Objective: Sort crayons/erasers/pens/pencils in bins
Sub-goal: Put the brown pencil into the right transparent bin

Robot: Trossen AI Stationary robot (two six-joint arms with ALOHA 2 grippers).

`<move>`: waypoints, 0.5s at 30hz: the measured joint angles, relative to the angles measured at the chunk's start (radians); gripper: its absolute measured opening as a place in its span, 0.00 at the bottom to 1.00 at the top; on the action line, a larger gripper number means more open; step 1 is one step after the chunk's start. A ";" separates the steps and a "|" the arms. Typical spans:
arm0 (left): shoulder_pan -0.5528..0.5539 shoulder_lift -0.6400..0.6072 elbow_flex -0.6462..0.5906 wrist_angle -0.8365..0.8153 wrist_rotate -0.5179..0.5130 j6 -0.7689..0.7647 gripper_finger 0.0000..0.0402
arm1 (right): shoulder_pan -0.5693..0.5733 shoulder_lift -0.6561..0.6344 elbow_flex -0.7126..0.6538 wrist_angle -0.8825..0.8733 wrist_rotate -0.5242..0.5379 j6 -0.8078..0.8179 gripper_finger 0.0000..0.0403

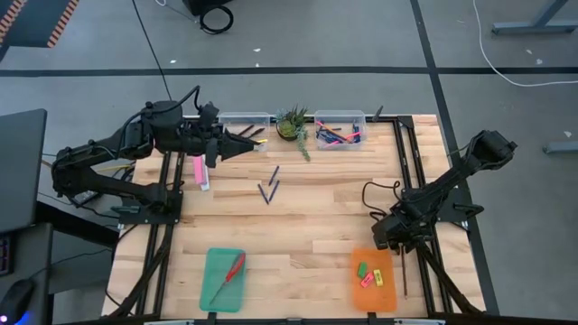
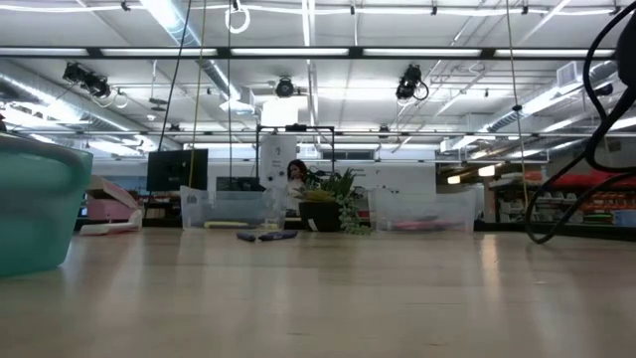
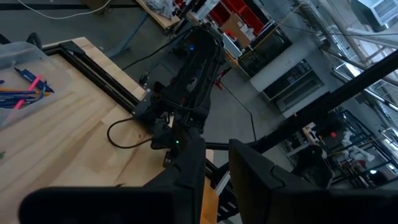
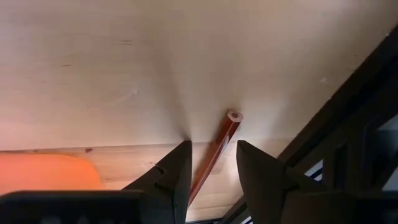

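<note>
My right gripper (image 1: 394,240) hangs low at the table's right side, just beyond the orange tray (image 1: 373,280), which holds green, yellow and pink-red erasers (image 1: 368,274). It is open, pointing steeply down. Its fingers (image 4: 177,171) stand on either side of a red-brown pencil (image 4: 219,146) lying flat on the wood; I cannot tell whether they touch it. My left gripper (image 1: 242,144) is raised at the far left, pointing level next to a clear bin (image 1: 244,120). It is open by a narrow gap, with nothing seen between the fingers (image 3: 189,165). Blue pens (image 1: 339,135) lie in the second clear bin (image 1: 340,129).
Dark pencils (image 1: 269,186) lie mid-table toward the far side, and a pink box (image 1: 200,171) lies near the left arm. The teal tray (image 1: 223,280) holds a red-handled screwdriver (image 1: 230,273). A potted plant (image 1: 293,125) stands between the clear bins. A dark stick (image 1: 404,275) lies right of the orange tray.
</note>
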 joint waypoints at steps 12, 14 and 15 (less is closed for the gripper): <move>0.000 0.000 0.000 0.000 0.000 -0.014 0.18 | 0.001 0.000 0.000 -0.012 0.063 -0.083 0.16; 0.000 0.000 0.000 0.001 0.000 -0.018 0.18 | 0.001 0.000 0.000 -0.018 0.072 -0.094 0.11; 0.000 0.000 0.000 0.001 0.000 -0.019 0.18 | 0.001 -0.001 0.000 -0.019 0.074 -0.097 0.09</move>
